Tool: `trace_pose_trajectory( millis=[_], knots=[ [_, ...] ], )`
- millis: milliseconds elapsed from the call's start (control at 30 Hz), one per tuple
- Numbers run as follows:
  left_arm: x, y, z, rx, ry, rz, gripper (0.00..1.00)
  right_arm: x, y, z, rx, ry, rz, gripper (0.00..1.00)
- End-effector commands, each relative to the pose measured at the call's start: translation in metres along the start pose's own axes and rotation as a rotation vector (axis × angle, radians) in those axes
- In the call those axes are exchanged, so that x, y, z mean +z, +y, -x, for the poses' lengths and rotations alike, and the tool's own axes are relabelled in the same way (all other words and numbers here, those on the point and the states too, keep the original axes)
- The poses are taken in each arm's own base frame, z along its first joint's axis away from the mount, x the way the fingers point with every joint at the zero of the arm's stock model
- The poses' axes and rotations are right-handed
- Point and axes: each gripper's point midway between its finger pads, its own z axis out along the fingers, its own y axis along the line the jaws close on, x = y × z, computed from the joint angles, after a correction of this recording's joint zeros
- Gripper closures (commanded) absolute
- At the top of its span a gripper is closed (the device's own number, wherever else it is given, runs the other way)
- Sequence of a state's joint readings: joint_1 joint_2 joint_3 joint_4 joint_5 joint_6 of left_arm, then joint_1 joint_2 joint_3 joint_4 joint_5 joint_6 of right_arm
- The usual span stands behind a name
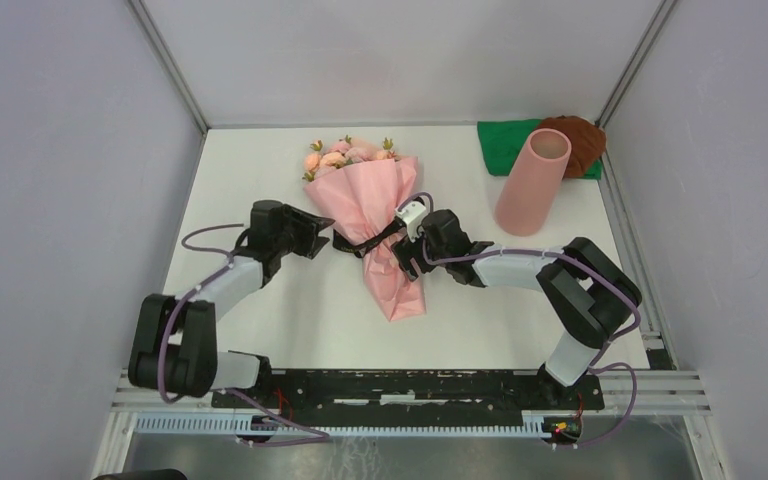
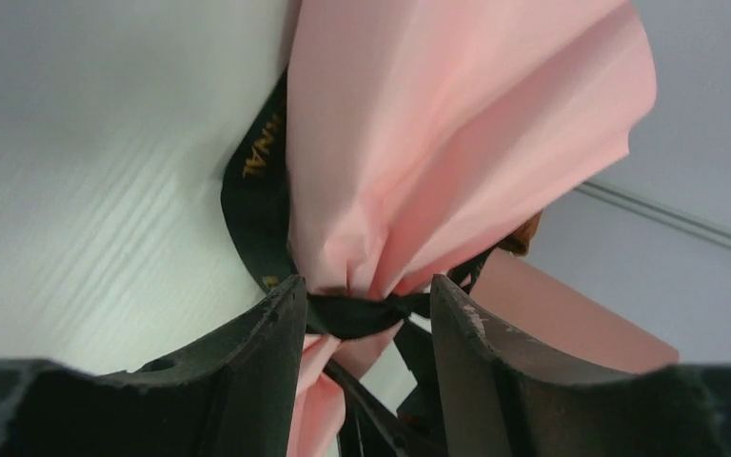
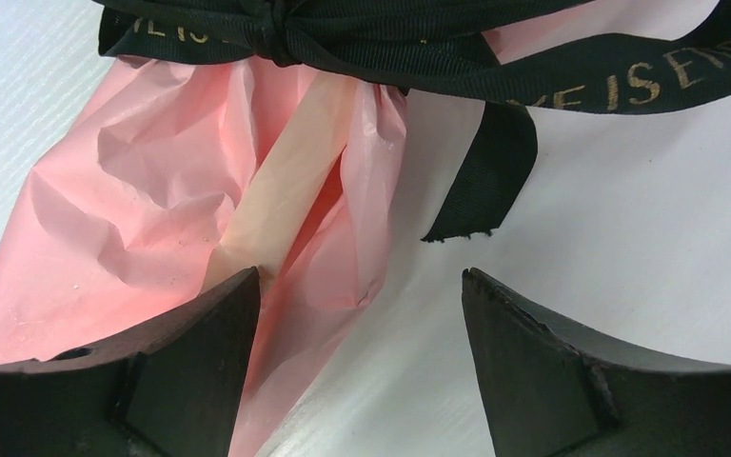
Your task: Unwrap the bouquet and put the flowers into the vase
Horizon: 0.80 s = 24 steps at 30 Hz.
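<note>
The left claw (image 2: 364, 293), partly open in the air short of the black ribbon knot (image 2: 357, 316), and the right claw (image 3: 360, 278), released over the paper tail (image 3: 152, 190), are shown at the bouquet (image 1: 365, 200) laid on the tabletop (image 1: 295, 320); should paper be pinched with the ribbon, it could be torn or the bouquet dragged.

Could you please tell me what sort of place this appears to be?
Probably a lab robot cell: a white table boxed in by plain grey panels, with two arms bolted to an aluminium rail at its near edge.
</note>
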<state>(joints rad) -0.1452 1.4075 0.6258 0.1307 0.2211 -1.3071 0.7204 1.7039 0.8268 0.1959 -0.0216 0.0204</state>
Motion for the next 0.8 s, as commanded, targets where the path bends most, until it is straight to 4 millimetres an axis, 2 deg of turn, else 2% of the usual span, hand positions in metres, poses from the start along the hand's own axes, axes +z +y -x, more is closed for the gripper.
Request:
trace_pose_trajectory(
  millis=[0, 67, 167, 467, 633, 767],
  knots=[
    [-0.03, -0.006, 0.002, 0.039, -0.079, -0.011, 0.43, -0.006, 0.0, 0.012, -0.015, -0.047, -0.006, 0.17],
    [-0.036, -0.011, 0.006, 0.048, -0.106, -0.024, 0.43, -0.007, 0.001, 0.013, -0.012, -0.05, 0.001, 0.17],
    [-0.035, -0.014, 0.003, 0.047, -0.081, -0.027, 0.43, -0.009, 0.001, 0.014, -0.01, -0.056, -0.001, 0.17],
    [-0.003, 0.026, -0.025, -0.018, 0.051, 0.028, 0.45, -0.009, -0.001, 0.013, -0.013, -0.055, -0.01, 0.17],
    [0.014, 0.03, -0.024, -0.02, 0.063, 0.036, 0.58, -0.009, -0.001, 0.013, -0.015, -0.055, -0.012, 0.17],
    [0.026, 0.031, -0.024, -0.029, 0.074, 0.037, 0.62, -0.01, -0.001, 0.012, -0.016, -0.051, -0.014, 0.17]
  ],
)
